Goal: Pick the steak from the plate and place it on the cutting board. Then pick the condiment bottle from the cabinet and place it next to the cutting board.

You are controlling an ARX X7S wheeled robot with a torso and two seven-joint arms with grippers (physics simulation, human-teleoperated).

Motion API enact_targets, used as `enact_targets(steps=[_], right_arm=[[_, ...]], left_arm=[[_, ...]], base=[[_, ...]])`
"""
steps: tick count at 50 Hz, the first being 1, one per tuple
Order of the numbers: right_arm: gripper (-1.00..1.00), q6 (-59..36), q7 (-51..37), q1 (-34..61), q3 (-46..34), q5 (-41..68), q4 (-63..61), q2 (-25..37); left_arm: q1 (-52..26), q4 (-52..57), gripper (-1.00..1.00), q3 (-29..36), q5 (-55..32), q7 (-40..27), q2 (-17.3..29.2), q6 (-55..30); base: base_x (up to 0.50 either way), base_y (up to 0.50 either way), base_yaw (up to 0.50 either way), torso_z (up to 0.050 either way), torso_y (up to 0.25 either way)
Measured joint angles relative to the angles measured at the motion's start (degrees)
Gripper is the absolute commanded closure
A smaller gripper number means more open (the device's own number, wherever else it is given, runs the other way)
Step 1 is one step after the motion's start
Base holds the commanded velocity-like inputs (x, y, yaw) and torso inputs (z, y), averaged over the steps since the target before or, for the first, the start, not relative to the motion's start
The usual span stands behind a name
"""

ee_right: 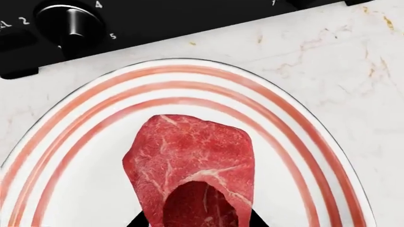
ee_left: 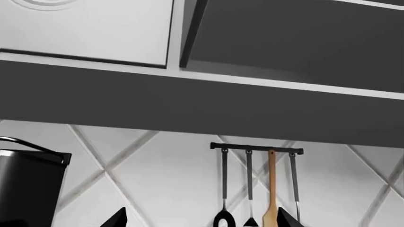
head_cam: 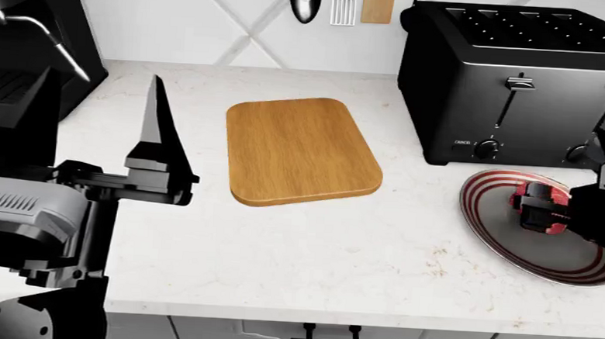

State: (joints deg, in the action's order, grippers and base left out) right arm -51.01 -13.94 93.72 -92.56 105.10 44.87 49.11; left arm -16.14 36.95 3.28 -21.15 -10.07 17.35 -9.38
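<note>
Steak point(ee_right: 189, 161) lies on the striped plate point(head_cam: 486, 218), at the worktop's point(head_cam: 309, 255) right end just in front of the toaster point(head_cam: 514, 80). In the head view the right gripper point(head_cam: 542, 211) sits directly over the plate's middle, so most of the meat is hidden there; only red bits show around the fingers.

Right wrist view gives the relation we care about: the steak fills the centre of the plate and runs lengthwise straight toward the camera, narrow end tucked between the two dark fingertips point(ee_right: 140, 221) at the frame edge. So the meat is dead ahead of the fingers and already partly between them, long axis roughly along the approach line, grip across the short width. Fingers look parted to about the steak's width. We cannot tell from these views whether the pads touch the meat or have any hold on it.

Left gripper point(head_cam: 98, 120) is over the left part of the worktop, near the coffee machine point(head_cam: 20, 38), fingers spread wide, holding nothing. Its wrist cam looks up at the cabinet underside point(ee_left: 202, 99) and the utensil rail point(ee_left: 256, 149).

Cutting board point(head_cam: 298, 150) lies between the two arms, bare, well apart from the plate. Right arm is clearly the nearer one to the steak. Our judgement: grasp step in hand, transfer leftward to the board not yet done. Condiment bottle not visible in any view.
</note>
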Motion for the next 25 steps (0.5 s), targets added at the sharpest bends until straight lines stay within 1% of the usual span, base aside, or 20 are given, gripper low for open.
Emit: enact_targets(steps=[17,25], right_arm=[[1.00,0.48,-2.28,-0.38,0.64,1.15,-1.22,1.16],[1.00,0.71,-4.14,1.40,0.90,1.43,-3.19,2.07]], left_arm=[[-0.01,-0.04,-1.00,0.26,-0.41,-0.38,0.32,0.03],[-0.11,-0.02,-1.00,0.22,-0.88,-0.57,0.50,-0.07]], base=[[0.00,0.00,0.00,0.000,0.000],[0.00,0.00,0.00,0.000,0.000]])
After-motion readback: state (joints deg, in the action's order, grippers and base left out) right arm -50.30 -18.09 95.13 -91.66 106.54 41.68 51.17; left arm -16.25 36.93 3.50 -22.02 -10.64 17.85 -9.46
